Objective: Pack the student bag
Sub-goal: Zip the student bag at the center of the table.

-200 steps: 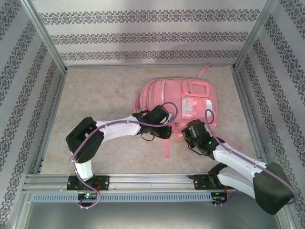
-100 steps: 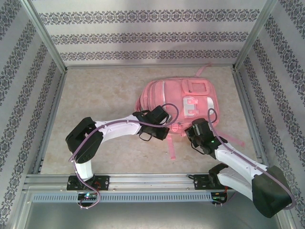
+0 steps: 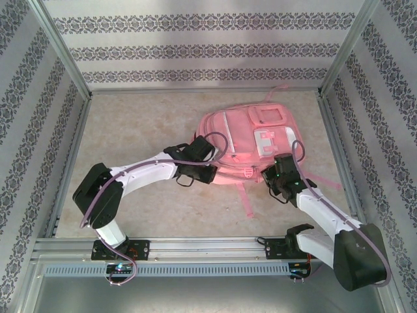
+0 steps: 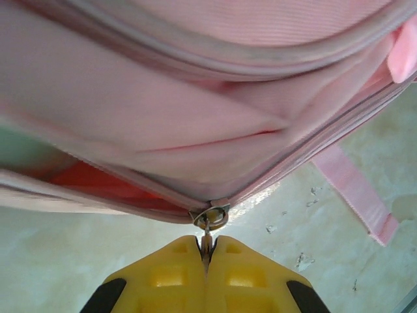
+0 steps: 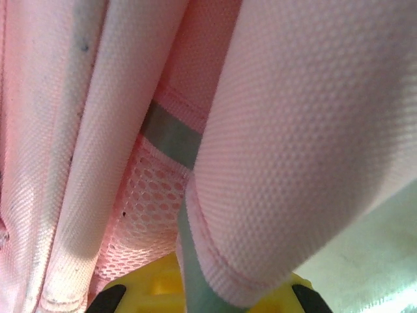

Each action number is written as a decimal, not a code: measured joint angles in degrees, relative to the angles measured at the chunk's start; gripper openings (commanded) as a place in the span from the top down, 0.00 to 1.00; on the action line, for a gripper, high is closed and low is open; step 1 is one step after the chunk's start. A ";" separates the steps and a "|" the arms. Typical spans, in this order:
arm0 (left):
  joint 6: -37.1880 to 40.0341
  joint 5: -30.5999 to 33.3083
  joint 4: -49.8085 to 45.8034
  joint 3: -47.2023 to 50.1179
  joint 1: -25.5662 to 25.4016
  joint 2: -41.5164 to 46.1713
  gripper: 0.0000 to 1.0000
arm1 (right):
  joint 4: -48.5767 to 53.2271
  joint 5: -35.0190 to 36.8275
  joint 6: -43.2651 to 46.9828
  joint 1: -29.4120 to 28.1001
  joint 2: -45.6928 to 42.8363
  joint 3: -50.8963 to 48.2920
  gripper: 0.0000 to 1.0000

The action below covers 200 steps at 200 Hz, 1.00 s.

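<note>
Left fingers (image 4: 163, 277) pinched the zip pull (image 4: 209, 220) of the bag (image 3: 238, 130); right fingers (image 5: 153, 287) were closed on its pink fabric.

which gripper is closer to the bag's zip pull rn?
Left. The left gripper is shut on the zip pull at the bag's near edge. The right gripper pinches the bag's near-right corner, apart from the pull.

Matt pink woven-cloth student bag (image 3: 242, 138)
</note>
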<state>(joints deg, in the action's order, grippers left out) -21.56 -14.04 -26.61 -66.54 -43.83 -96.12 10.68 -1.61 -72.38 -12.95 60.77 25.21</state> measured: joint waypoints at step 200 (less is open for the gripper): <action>-5.70 -7.39 1.84 1.86 -5.57 1.95 1.00 | 11.52 -8.83 9.81 -7.69 -4.79 9.16 0.52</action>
<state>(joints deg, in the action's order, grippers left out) -27.27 -21.43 -24.77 -64.69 -49.41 -94.17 22.20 -10.44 -62.57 -20.64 55.99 34.37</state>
